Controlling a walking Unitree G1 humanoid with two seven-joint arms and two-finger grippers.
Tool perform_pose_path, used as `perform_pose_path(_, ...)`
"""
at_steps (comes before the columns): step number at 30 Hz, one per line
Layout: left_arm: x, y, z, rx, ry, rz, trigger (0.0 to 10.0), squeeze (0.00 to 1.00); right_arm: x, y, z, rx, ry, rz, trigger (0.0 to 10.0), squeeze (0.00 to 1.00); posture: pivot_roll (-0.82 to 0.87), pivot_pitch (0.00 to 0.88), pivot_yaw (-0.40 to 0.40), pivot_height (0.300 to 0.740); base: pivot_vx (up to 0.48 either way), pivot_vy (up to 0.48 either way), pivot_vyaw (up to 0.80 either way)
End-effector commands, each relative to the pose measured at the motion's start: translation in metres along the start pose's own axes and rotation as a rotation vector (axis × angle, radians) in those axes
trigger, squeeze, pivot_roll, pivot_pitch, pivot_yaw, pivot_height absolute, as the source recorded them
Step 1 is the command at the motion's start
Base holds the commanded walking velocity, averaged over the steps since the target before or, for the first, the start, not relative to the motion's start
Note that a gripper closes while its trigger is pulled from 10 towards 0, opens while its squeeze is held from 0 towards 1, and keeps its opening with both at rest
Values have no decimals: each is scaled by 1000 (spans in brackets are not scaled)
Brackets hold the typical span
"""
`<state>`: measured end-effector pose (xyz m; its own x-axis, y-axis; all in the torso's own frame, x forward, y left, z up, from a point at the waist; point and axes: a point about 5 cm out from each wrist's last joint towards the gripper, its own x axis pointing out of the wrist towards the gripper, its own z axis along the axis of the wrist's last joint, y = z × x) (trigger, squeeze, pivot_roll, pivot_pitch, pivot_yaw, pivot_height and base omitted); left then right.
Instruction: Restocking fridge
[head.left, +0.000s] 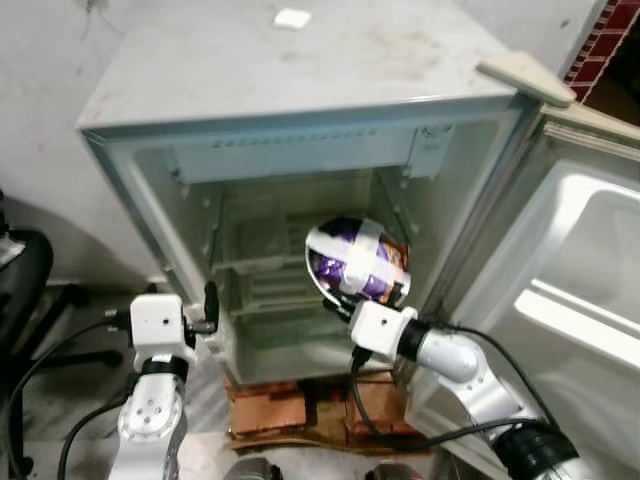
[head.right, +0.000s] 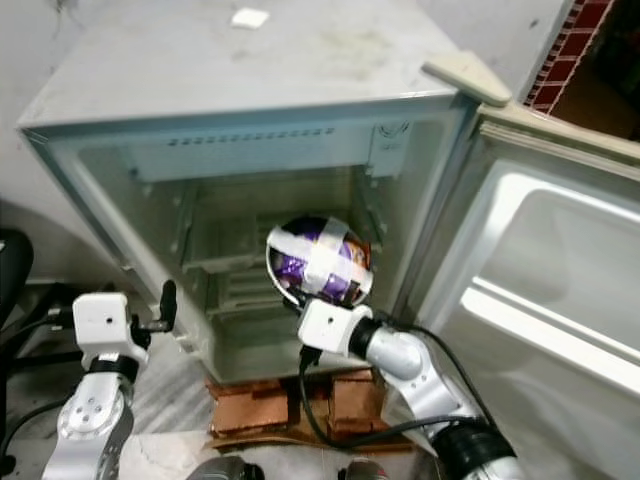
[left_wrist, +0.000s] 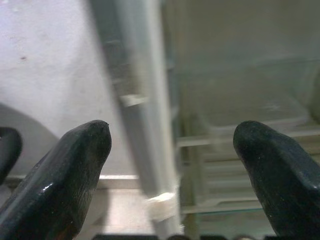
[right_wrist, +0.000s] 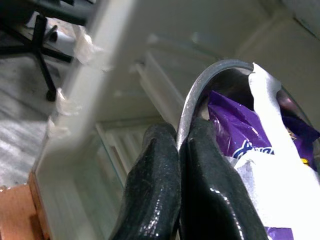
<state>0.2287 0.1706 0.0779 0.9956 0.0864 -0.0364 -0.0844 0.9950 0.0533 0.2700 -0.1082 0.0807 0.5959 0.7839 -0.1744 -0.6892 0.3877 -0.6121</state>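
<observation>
In the left eye view, the small fridge (head.left: 300, 130) stands with its door (head.left: 580, 260) swung out at 3 o'clock; the right gripper (head.left: 338, 296) holds a metal bowl (head.left: 357, 260) of purple packets, taped over in white, at the fridge mouth near centre. The left gripper (head.left: 210, 305) hangs at 8 o'clock by the fridge's left edge. The left wrist view shows its fingers (left_wrist: 75, 170) spread wide either side of the fridge's frame. The right wrist view shows fingers (right_wrist: 155, 190) pinching the bowl's rim.
</observation>
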Motion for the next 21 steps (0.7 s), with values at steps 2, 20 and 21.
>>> perform_pose_path(2, -2, 0, -1, 9, 12, -2, 10000, 0, 0, -3, 4, -3, -22, -10, 10000, 0, -23, 84, 24, 740, 0, 0, 475)
perform_pose_path(20, -4, 0, -1, 7, 19, -5, 10000, 0, 1, -5, 2, 5, -13, -25, 10000, 0, -20, 88, 22, 740, 0, 0, 171)
perform_pose_path(21, -4, 1, -1, 5, 20, -7, 10000, 0, 1, -6, 1, 5, -11, -26, 10000, 0, -20, 88, 22, 740, 0, 0, 0)
